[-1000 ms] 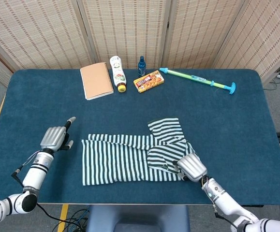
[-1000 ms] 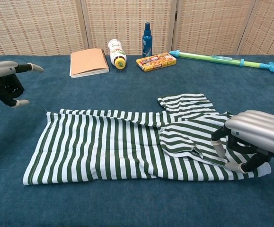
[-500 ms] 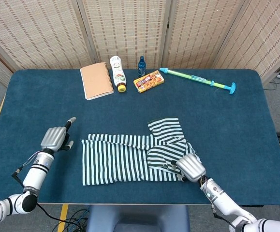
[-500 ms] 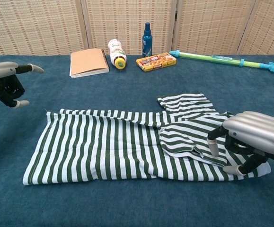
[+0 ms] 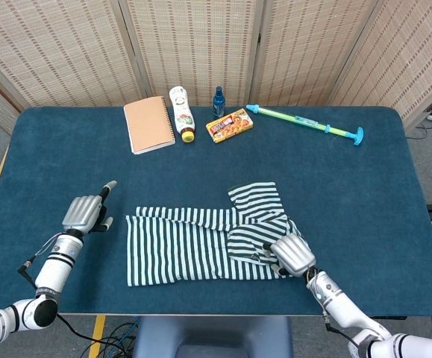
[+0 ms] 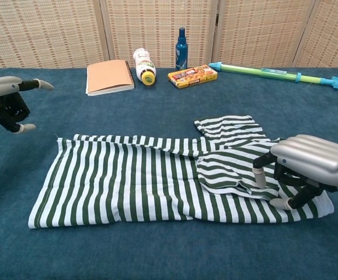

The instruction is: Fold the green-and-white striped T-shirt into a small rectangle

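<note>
The green-and-white striped T-shirt lies spread along the near edge of the surface, its long body flat toward the near left corner and its right end already bunched, one sleeve flap turned back toward the middle. I have the right robot hand sitting over that bunched right end, palm down, fingertips lowered onto the doubled cloth; from the chest view the fingers arch apart over the fabric without clearly pinching a fold, so I read it as spread and holding nothing, placed there because the next fold has to start from that thick end. The left robot hand hangs above bare surface just beyond the shirt's left hem, fingers loosely curled with one extended, gripping nothing; I judge it waits there to pin or lift the hem once the right side moves. The clutter sits well apart along the far edge, out of the folding area: a notebook, a white bottle, a small blue bottle, a snack box and a green water squirter. The shirt is far from a small rectangle, I think.
</note>
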